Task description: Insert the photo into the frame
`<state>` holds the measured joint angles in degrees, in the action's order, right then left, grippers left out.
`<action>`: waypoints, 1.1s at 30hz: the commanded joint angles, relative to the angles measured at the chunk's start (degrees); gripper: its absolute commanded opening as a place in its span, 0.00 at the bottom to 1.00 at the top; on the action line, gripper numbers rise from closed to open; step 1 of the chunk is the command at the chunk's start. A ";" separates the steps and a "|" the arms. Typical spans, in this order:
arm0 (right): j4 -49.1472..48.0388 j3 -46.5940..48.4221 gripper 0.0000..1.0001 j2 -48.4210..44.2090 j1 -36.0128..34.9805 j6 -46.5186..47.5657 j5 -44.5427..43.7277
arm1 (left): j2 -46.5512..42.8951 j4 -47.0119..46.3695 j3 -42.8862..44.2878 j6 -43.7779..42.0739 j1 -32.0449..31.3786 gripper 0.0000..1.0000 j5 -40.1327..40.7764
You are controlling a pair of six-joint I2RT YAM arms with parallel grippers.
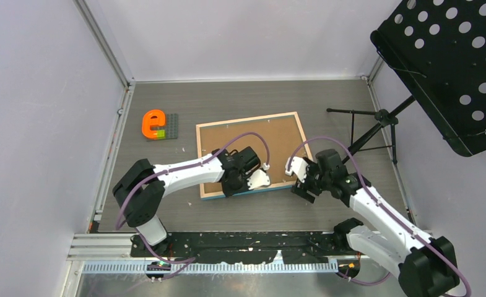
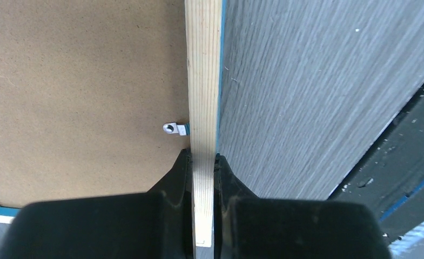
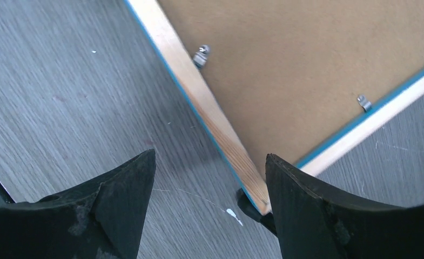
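1. the large thin rectangular frame (image 1: 247,119), pale wood back upward and blue front downward, is lying on the grey wood-grain counter (image 1: 228,99). the plain brown backing board (image 1: 252,139) is filling it and hiding whatever is lying beneath.
2. the top view is not showing the left fingertips clearly. the left wrist view is showing the left gripper (image 2: 203,162) pinching the frame's near wooden rail, one finger on the board side and one outside.
3. the right wrist view is showing the right gripper (image 3: 209,156) spread wide around the frame's near right corner. whether a finger is touching it cannot be told.
4. small metal clips (image 3: 201,54) are showing only in the wrist views.
5. the frame's long axis is running left to right, its right end angling slightly away from the arms.
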<state>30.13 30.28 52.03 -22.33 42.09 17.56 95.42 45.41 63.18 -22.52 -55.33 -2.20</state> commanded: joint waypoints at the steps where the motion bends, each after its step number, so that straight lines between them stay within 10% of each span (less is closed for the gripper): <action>1: -5.15 -2.57 0.80 -4.30 -4.17 1.88 -7.70 | -1.02 3.86 5.00 -0.95 0.22 0.00 -4.54; 33: -35.90 -21.04 0.77 -6.12 -22.84 14.70 -34.35 | 0.34 13.82 13.63 -1.98 1.06 0.00 -12.01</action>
<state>3.31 11.31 45.67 -43.44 53.69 -13.04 96.66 56.82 73.63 -22.81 -54.22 -9.82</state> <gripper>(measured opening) 0.776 0.040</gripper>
